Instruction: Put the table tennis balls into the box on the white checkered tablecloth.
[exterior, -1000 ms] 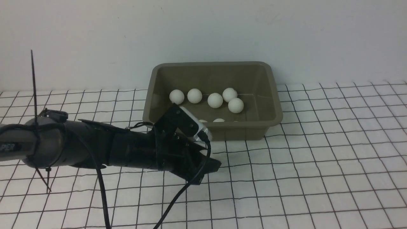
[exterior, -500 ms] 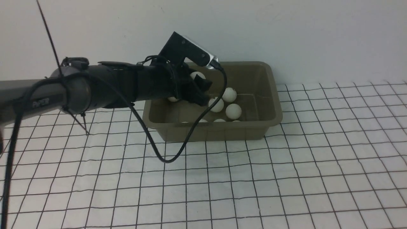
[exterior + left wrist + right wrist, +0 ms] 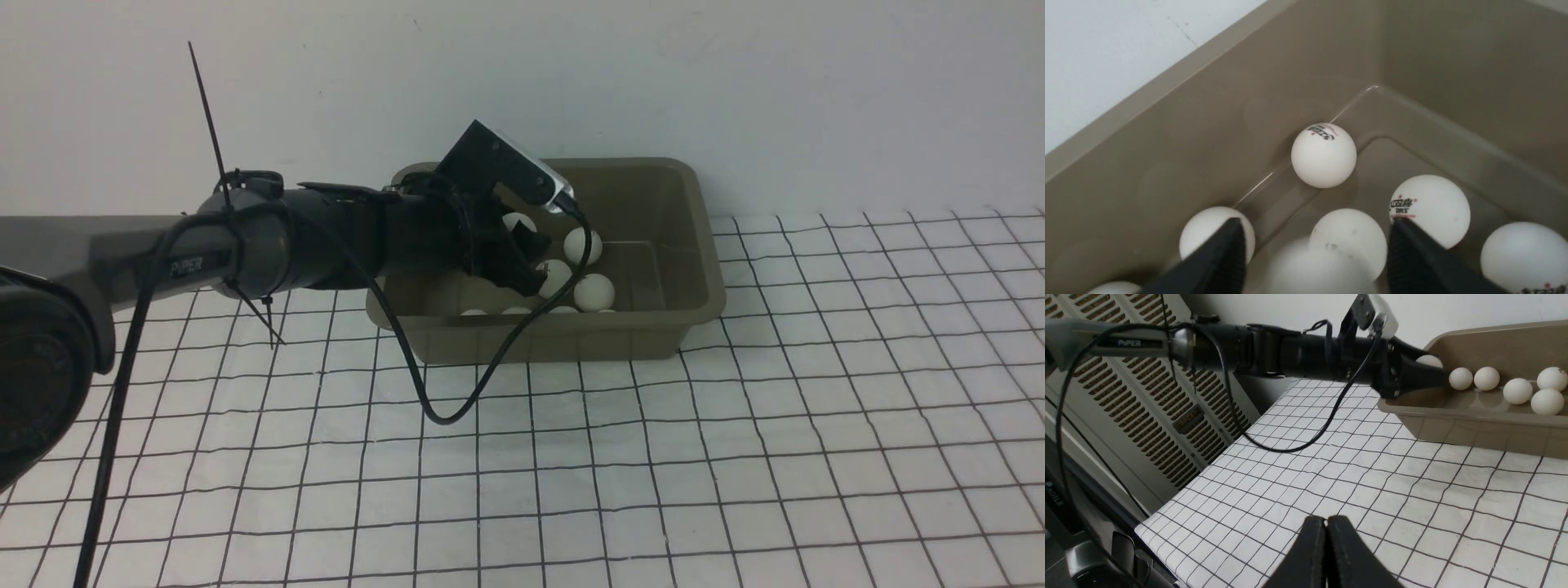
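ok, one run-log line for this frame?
left hand: open over box, blurred ball between fingers | right hand: shut, above tablecloth | cloth: no balls seen

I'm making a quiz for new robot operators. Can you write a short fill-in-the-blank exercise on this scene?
1. The left gripper hangs over the olive-grey ____.
2. The right gripper has its jaws ____.
3. The box stands on a white ____ tablecloth.
4. The table tennis balls in the box are ____ in colour.

Missing words: box; shut; checkered; white
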Controlling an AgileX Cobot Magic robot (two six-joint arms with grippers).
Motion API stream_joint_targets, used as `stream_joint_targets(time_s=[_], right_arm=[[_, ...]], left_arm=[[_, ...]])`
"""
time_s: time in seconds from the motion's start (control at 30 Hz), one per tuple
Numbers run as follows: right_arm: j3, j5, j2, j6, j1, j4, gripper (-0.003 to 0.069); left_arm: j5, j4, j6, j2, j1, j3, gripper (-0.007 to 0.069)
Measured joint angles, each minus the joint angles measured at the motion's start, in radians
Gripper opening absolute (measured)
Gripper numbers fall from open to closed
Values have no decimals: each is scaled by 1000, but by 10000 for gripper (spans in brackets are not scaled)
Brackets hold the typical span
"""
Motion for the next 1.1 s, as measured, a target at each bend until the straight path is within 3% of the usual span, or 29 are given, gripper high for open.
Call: stream_joint_targets(time_s=[0.17, 0.43, 0.53, 0.6, 0.7, 0.97, 1.1], right_arm=[[0, 1, 0, 0, 0, 0, -18], [0, 1, 0, 0, 0, -19, -18], [0, 1, 0, 0, 0, -54, -18], [0, 1, 0, 0, 0, -92, -18], [0, 1, 0, 0, 0, -175, -18], [0, -5, 0, 0, 0, -430, -18], [0, -32, 0, 12, 0, -599, -18]], left_arm=[[-23, 0, -31, 0, 0, -1, 483], [-42, 0, -58, -32, 0, 2, 477], [-44, 1, -89, -161, 0, 4, 344], [-48, -1, -103, -280, 0, 18, 181], [-96, -4, -89, -475, 0, 105, 28], [-254, -11, 18, -1035, 0, 610, -4], [-291, -12, -3, -1367, 0, 793, -4]])
